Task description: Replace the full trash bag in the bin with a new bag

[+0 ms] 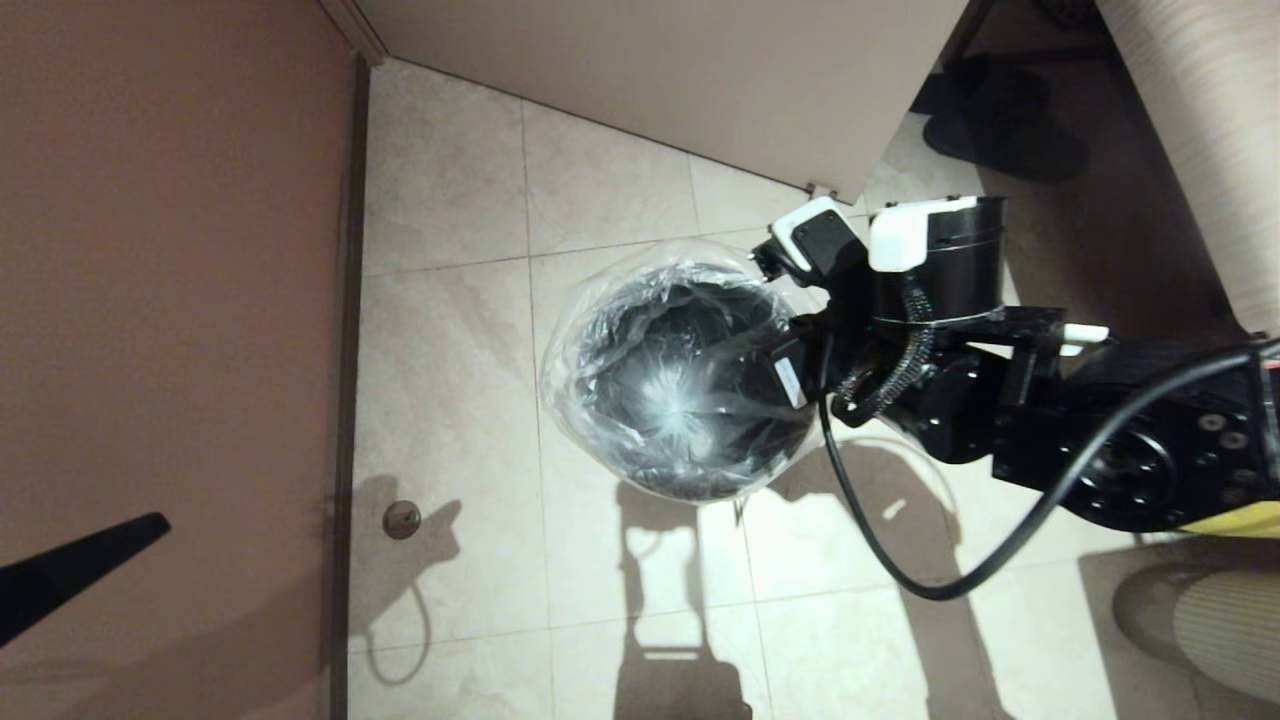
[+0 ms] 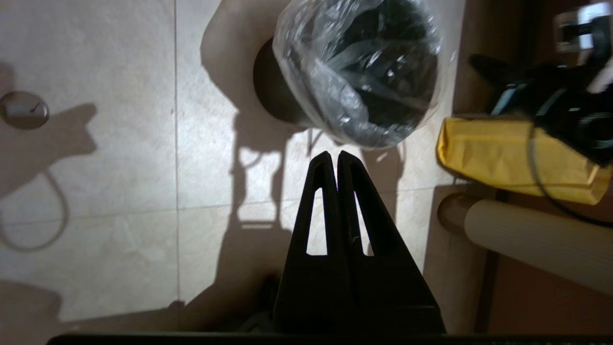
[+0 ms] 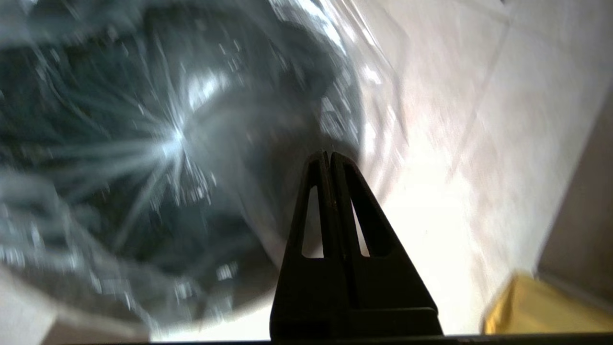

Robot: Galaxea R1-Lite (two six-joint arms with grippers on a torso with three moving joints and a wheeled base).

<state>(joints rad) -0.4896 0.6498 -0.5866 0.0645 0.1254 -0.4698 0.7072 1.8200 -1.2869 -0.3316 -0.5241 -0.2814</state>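
**A:** Where's the bin (image 1: pixel 700 480) sitting?

**B:** Centre of the head view, on the pale floor tiles (image 1: pixel 450 330). The new bag (image 1: pixel 600 330) is draped over its mouth, the clear film billowing out past the rim on the frame's left side, and its star-gathered seal shows as a bright burst low inside the dark interior.

**A:** And the right gripper (image 3: pixel 329 154)?

**B:** It reaches in from the right of the head view, at the bin's right edge. In its own wrist view the two black fingers are pressed together tip to tip, with the tips right against the bag film at the rim (whether a fold of plastic is actually pinched between them, I cannot tell).

**A:** The left one?

**B:** The left gripper (image 2: pixel 333 155) is off to the side; only a dark finger shows at the lower left of the head view, in front of the reddish-brown door (image 1: pixel 170 300). Its fingers are closed flat against each other with nothing between them, hanging above the floor, apart from the bin.

**A:** Anything else around?

**B:** A yellow sack (image 2: pixel 512 158) lies at the right of the left wrist view, just beside the bin, and a round metal floor fitting (image 1: pixel 401 519) sits in the head view's lower left.
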